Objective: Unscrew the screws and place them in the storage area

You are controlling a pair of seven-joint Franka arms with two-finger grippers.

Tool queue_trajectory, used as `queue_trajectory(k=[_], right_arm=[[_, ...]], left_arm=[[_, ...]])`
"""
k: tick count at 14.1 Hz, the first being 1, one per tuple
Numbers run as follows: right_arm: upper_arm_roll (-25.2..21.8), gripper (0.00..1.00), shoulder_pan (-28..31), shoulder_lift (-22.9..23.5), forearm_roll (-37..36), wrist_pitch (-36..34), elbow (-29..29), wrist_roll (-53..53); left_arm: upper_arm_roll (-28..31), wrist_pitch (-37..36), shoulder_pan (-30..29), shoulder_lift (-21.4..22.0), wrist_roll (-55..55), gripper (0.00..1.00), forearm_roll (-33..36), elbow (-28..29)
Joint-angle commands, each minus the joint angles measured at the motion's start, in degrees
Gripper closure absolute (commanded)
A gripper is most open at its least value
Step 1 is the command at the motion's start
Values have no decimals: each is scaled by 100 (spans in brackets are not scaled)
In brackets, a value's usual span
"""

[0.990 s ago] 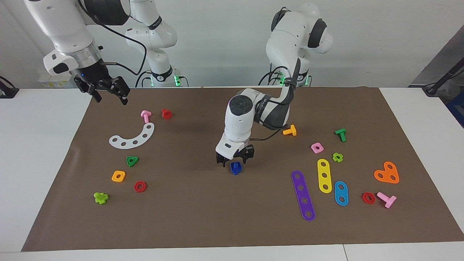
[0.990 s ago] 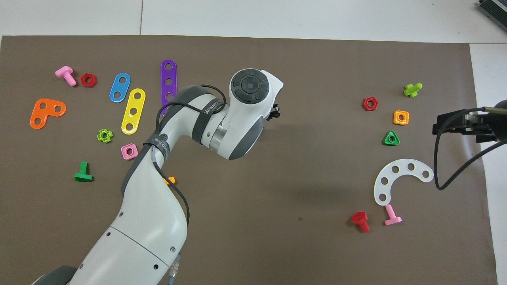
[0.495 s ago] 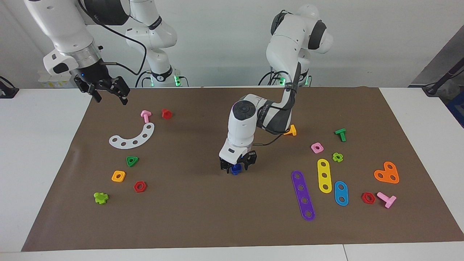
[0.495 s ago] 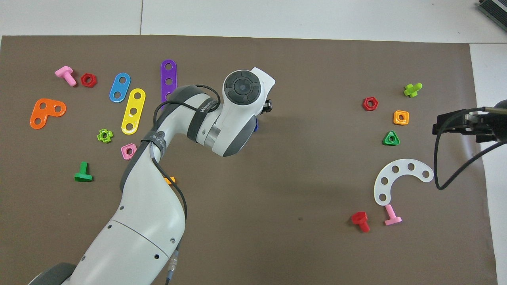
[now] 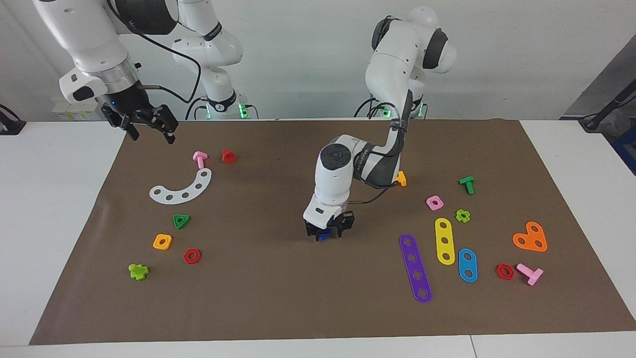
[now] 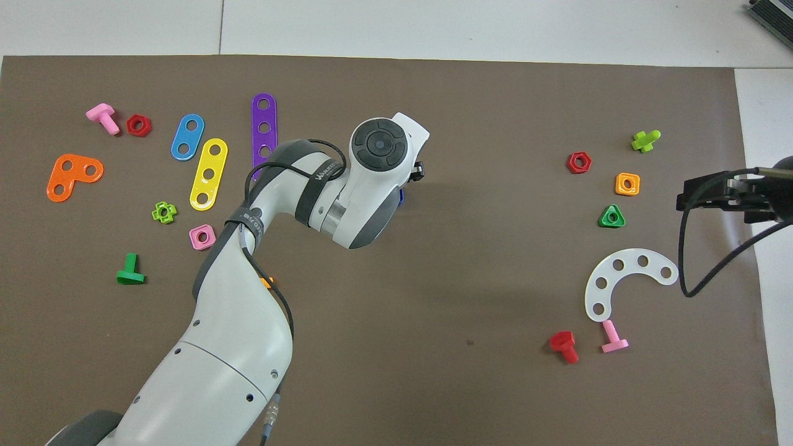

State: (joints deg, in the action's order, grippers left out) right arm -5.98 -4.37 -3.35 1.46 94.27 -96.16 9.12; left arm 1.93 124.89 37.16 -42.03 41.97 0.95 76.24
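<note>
Facing view: the left pincer (image 5: 328, 232) is now sitting down at sheet level w/ the blue screw (image 5: 323, 235) between its jaws. A sec ago it was hanging just above the screw, so the arm has been dropping straight onto it. The jaws are looking a bit narrower than before, straddling but prob. not yet squeezing. The screw is standing mid-sheet on the brown paper storage area (image 5: 278, 298), well apart from the other toy parts and nearer the robots than the purple strip (image 5: 415, 268). The right pincer (image 5: 146, 127) is waiting, spread wide, over the sheet's corner at the right arm's end of the bench (image 5: 49, 199), unchanged. Overhead view: the left arm's wrist is covering nearly everything. Only a blue sliver of the screw (image 6: 401, 196) is peeking out beside it, and the right pincer (image 6: 687, 199) is idling at the sheet's edge. Judgement: approach is done, and closing on the screw head is the next step.
</note>
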Motion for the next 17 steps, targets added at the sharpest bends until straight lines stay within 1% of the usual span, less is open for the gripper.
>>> queue_trajectory(k=[1, 5, 11, 13, 17], right_arm=[[18, 0, 32, -34, 118, -75, -25, 20], [18, 0, 24, -34, 118, -75, -25, 20], [18, 0, 24, -34, 118, -75, -25, 20], [18, 0, 32, -34, 118, -75, -25, 20], [18, 0, 24, -34, 118, -75, -25, 20]], left_arm=[[9, -149, 37, 81, -13, 26, 20, 40], [-18, -246, 37, 90, -13, 27, 28, 40], [-44, -501, 37, 99, -13, 32, 11, 6], [-44, -702, 37, 81, -13, 34, -59, -117], [-44, -712, 72, 72, -13, 36, -77, -153]])
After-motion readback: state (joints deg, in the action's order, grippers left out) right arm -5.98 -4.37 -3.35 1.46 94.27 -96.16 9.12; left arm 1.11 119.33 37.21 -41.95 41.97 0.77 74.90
